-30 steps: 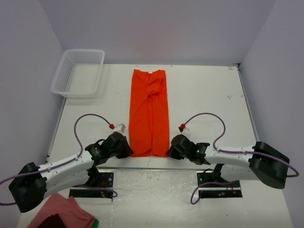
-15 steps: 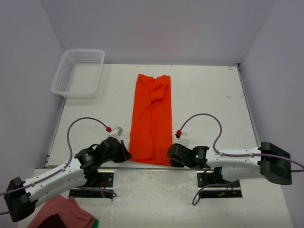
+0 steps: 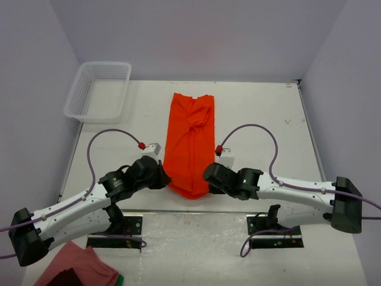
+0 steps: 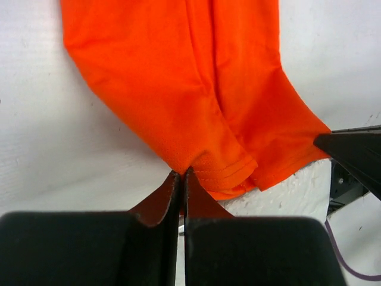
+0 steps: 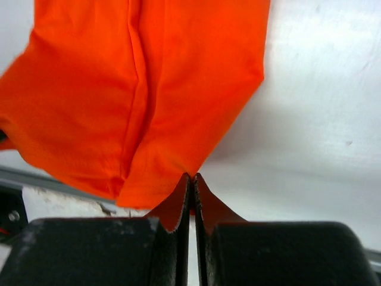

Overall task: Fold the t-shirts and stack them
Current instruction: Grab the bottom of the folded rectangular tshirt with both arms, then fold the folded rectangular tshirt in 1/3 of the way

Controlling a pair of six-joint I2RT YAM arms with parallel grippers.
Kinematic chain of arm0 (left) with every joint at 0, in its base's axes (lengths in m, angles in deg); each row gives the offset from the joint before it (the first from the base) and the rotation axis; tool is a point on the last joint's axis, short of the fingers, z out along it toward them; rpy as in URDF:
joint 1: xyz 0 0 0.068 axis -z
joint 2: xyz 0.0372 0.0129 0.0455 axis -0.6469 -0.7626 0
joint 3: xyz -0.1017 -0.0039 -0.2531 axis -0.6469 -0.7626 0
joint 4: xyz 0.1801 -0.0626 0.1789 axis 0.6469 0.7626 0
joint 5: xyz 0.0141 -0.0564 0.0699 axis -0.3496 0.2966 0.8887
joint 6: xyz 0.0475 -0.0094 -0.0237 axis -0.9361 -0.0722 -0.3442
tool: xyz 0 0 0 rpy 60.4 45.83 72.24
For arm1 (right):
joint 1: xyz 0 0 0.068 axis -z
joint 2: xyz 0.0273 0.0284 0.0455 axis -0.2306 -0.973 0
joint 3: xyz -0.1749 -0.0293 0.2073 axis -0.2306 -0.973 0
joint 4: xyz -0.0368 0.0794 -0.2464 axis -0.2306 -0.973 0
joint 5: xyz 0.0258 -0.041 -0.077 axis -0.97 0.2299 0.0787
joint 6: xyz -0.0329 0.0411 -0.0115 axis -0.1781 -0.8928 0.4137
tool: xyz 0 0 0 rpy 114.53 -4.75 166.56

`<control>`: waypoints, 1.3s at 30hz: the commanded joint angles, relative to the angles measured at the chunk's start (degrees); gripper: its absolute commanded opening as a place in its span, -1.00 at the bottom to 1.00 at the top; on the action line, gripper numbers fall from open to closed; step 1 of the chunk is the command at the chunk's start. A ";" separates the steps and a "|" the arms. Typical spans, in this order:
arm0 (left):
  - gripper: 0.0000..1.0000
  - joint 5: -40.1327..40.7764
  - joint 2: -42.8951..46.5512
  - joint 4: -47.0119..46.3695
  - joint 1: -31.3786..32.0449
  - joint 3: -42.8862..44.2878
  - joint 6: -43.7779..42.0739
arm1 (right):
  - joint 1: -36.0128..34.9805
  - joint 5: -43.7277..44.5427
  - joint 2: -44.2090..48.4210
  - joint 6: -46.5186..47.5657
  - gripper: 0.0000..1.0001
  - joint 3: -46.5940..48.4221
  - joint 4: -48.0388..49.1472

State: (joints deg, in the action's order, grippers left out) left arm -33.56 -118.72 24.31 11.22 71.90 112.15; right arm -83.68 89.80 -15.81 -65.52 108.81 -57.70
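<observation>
Lifted inward, t-shirt [image 3: 189, 140] hem is pinched by left tool [image 4: 181, 176] and right tool [image 5: 191, 178]

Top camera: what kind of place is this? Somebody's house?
Probably a robot lab, not a house: left arm and right arm bolted to a white table, plain walls close around, a shirt and basket set out.

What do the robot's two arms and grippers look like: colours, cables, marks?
The left arm and right arm have white links and black joints. A thin purple cable with a red plug loops over each. The left gripper and right gripper are black, with two fingers tapering to thin tips. A small green light glows near the right wrist.
</observation>
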 commanded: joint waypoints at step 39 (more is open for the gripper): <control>-1.00 -7.44 -50.47 -20.25 -26.92 37.60 -23.44 | 41.08 -20.88 -38.07 41.26 -1.00 42.16 4.50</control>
State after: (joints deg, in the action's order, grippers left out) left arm -39.88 -168.12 7.37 -14.88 105.45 90.86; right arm -43.62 70.63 -52.97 -25.98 147.76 -53.09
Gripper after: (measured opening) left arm 0.009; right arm 0.008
